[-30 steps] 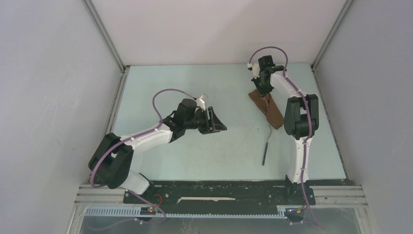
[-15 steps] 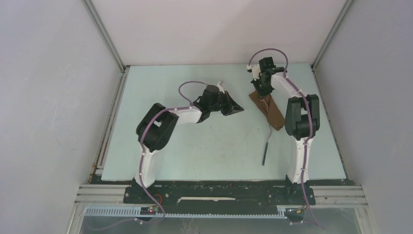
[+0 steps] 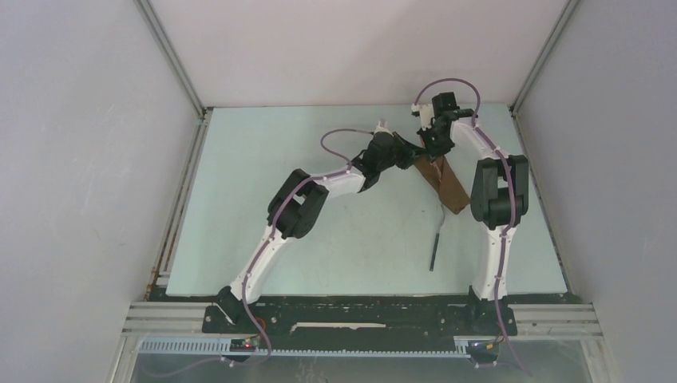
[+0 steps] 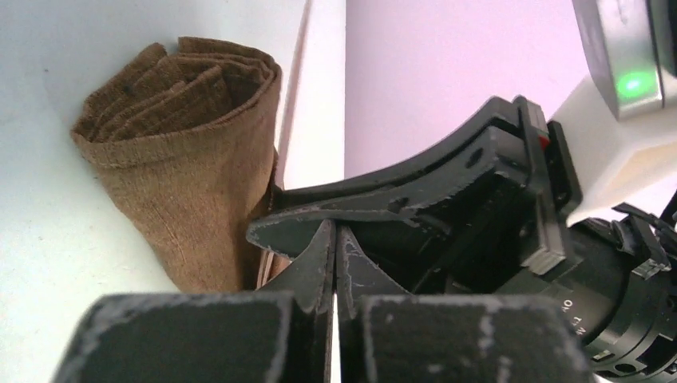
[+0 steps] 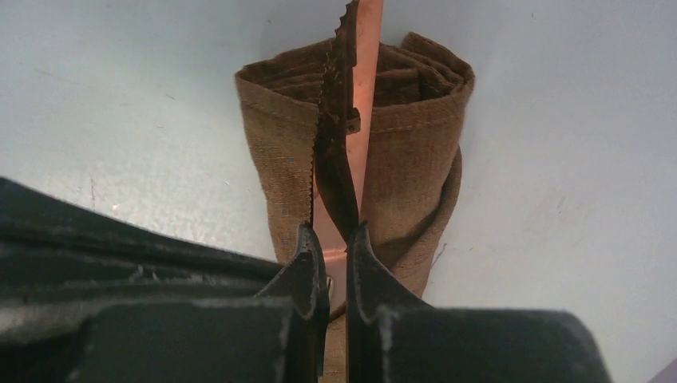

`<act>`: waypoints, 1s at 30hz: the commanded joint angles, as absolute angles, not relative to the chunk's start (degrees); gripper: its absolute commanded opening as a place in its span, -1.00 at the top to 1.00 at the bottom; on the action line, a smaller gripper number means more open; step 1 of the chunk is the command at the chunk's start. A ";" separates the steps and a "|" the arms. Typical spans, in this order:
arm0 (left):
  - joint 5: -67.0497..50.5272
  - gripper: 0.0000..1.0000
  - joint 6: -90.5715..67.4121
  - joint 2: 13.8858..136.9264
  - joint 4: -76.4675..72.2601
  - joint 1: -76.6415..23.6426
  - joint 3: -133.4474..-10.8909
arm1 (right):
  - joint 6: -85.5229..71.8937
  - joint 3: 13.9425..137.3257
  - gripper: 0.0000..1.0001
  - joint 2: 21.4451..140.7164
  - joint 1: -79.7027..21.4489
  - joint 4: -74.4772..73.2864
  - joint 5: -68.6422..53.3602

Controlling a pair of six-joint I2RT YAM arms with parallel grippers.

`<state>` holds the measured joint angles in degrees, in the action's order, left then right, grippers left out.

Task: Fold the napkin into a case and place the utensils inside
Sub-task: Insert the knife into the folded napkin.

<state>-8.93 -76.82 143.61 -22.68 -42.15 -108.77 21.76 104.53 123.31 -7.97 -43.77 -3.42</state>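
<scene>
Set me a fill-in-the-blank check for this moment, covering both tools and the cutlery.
1. The right tool is clamped on the ____.
2. The left tool, beside the brown case, is ____.
3. The dark-handled utensil lies on the ____, outside the case.
Missing words: knife; shut; table.

The left arm [image 3: 335, 182] and right arm [image 3: 496, 191] crowded the case [image 3: 451, 185] at upper right; the surface [image 3: 255, 175] at left had room.
</scene>
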 commanded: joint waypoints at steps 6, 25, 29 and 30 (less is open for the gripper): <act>-2.90 1.00 -83.84 146.79 -27.54 -43.44 -108.74 | 20.55 104.12 1.00 116.30 -6.75 -42.22 -5.98; 2.71 1.00 -99.78 150.42 -13.61 -43.50 -111.68 | 26.35 97.01 1.00 113.72 -7.05 -38.75 -4.94; 2.72 1.00 -103.30 151.14 -12.25 -43.61 -112.95 | 26.77 96.30 1.00 113.57 -7.16 -38.88 -4.19; 2.65 1.00 -103.79 151.34 -12.36 -43.60 -113.19 | 26.80 95.87 1.00 113.35 -7.08 -38.73 -3.98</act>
<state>0.47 -99.22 150.17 -14.83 -43.51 -110.41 25.08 96.90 117.62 -6.87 -40.16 -5.72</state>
